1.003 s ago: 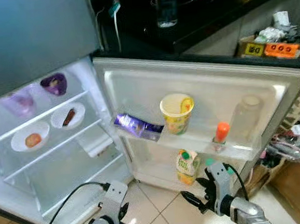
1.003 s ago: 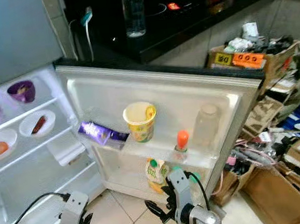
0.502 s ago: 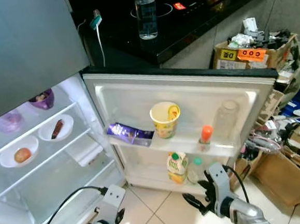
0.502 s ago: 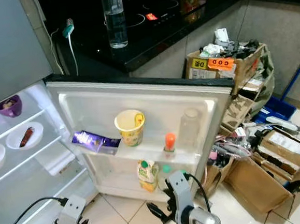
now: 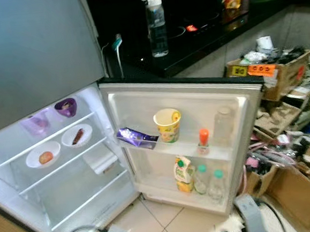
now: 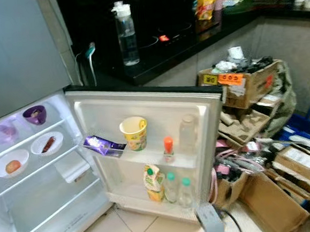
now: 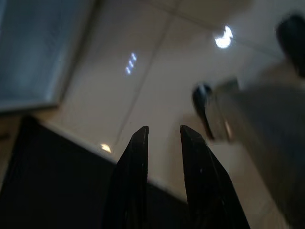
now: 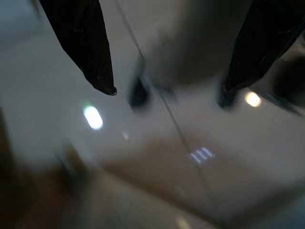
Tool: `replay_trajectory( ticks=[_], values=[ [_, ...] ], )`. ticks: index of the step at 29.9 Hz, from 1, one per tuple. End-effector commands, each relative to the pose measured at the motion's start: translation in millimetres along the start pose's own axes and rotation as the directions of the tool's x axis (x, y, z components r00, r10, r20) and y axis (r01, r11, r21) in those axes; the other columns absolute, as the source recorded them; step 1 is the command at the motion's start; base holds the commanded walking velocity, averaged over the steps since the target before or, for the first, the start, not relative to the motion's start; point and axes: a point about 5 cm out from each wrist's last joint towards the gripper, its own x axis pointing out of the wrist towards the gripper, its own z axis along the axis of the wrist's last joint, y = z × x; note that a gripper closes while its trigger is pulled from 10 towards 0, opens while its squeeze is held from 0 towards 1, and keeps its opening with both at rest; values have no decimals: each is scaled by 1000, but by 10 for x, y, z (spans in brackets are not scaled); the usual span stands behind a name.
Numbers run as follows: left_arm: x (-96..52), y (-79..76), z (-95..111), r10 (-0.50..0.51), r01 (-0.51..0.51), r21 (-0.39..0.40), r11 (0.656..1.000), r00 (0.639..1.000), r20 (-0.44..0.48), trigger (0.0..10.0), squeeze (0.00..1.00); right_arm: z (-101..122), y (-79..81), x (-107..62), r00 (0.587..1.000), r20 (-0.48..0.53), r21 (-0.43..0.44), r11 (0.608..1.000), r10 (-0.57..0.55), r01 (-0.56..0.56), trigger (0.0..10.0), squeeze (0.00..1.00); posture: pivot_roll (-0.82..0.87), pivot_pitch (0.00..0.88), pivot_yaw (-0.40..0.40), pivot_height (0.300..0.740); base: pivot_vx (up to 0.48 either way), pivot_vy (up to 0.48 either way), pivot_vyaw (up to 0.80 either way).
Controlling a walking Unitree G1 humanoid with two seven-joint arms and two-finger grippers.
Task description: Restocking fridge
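The fridge [image 5: 68,171] stands open, its door [image 5: 184,146] swung out to the right. The door's upper shelf holds a purple packet [image 5: 137,138], a yellow cup [image 5: 167,125], an orange-capped bottle [image 5: 203,140] and a clear jar [image 5: 222,127]. On the lower shelf stand a juice carton [image 5: 184,174] and two green-capped bottles [image 5: 201,178]. Inside are a purple bowl [image 5: 66,107], a pale bowl [image 5: 35,125] and two white plates [image 5: 42,155] with food. My left gripper [image 7: 162,133] hangs over the floor tiles, fingers nearly together and empty. My right gripper [image 8: 167,90] is spread wide, also empty.
A water bottle [image 5: 156,24] stands on the dark counter [image 5: 202,37] behind the door. Cardboard boxes [image 6: 238,77] and clutter [image 6: 271,166] crowd the floor to the right. Pale floor tiles [image 5: 163,223] lie before the fridge. Both wrists [image 5: 249,216] sit at the bottom edge.
The camera has pulled back, so more of the counter and boxes shows. Both grippers have dropped below the bottom edge of the eye views, leaving the wrists there.
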Motion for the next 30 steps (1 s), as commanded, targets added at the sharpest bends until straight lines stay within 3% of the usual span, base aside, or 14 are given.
replay_trajectory(
  ticks=[1, 14, 30],
  values=[
    [-39, 82, -88, 29, -28, 10, 1000, 999, -43, 10000, 0, -100, 11, -11, 998, -44, 28, 999, -34, 35, 10000, 0, -41, 43, 24, 726, 0, 0, 0],
    [-8, -33, -104, 23, -25, -28, 999, 998, -61, 10000, 0, -568, -75, -178, 970, -209, 91, 985, -123, 144, 10000, 0, -47, 28, 10, 740, 0, 0, 0],
    [11, -84, -92, 12, -17, -75, 997, 998, -65, 10000, 0, -747, -115, -265, 948, -276, 89, 978, -159, 190, 10000, 0, -51, 33, 0, 740, 0, 0, 0]
  ],
)
